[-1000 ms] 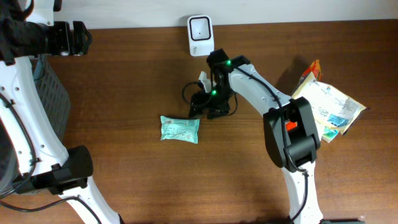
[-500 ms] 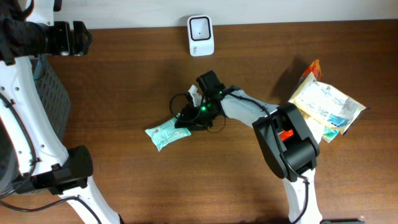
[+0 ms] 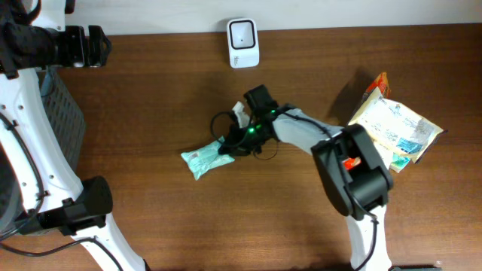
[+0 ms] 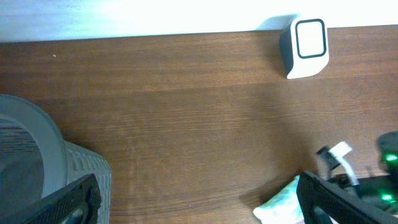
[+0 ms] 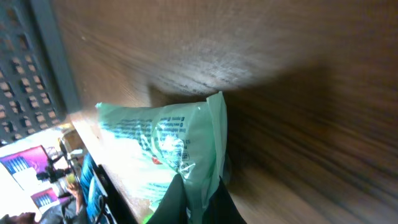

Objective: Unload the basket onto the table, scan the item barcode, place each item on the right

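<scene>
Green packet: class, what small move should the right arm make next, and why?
Probably lift the green packet slightly higher off the table. The right gripper is shut on one edge of it, it hangs just off the wood, and the scanner stands apart at the far edge, so it likely needs raising further before being carried there.

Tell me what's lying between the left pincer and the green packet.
Nothing. In the overhead view, only bare table separates the left pincer from the green packet.
</scene>
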Controlling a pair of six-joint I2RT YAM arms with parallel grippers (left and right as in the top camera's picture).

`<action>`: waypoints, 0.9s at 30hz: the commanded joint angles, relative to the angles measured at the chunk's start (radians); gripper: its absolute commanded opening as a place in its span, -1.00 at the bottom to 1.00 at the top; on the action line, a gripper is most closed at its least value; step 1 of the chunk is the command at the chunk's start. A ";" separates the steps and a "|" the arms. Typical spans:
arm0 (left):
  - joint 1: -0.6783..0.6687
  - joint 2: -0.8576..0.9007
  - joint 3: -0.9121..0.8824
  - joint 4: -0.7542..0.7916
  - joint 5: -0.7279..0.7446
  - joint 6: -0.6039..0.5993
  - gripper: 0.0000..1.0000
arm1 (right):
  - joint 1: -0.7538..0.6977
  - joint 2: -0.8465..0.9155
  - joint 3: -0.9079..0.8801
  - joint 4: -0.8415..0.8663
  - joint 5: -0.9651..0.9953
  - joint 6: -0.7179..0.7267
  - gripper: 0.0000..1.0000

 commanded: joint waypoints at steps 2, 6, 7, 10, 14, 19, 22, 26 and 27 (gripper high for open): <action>0.003 -0.010 0.003 0.001 0.008 0.005 0.98 | -0.166 -0.320 0.000 0.005 -0.005 -0.028 -0.92; 0.003 -0.010 0.003 0.001 0.008 0.006 0.98 | -0.279 -0.444 0.000 0.006 -0.020 -0.027 -0.92; 0.003 -0.010 0.003 0.001 0.008 0.006 0.98 | -0.312 -0.476 0.000 0.006 -0.035 -0.027 -0.92; 0.003 -0.010 0.003 0.001 0.008 0.005 0.98 | -0.374 -0.548 0.000 0.006 -0.049 -0.027 -0.92; 0.003 -0.010 0.003 0.001 0.008 0.006 0.98 | -0.385 -0.573 0.000 0.007 -0.046 -0.028 -0.92; 0.003 -0.010 0.003 0.001 0.008 0.006 0.98 | -0.318 -0.573 0.042 0.008 0.217 -0.085 -0.92; 0.003 -0.010 0.003 0.001 0.008 0.006 0.98 | -0.192 -0.573 0.103 0.005 0.662 -0.291 -0.92; 0.003 -0.010 0.003 0.001 0.008 0.006 0.98 | 0.013 -0.517 0.103 0.196 1.347 -0.589 -0.92; 0.003 -0.010 0.003 0.001 0.008 0.006 0.98 | 0.034 -0.483 0.103 0.290 1.395 -0.679 -0.92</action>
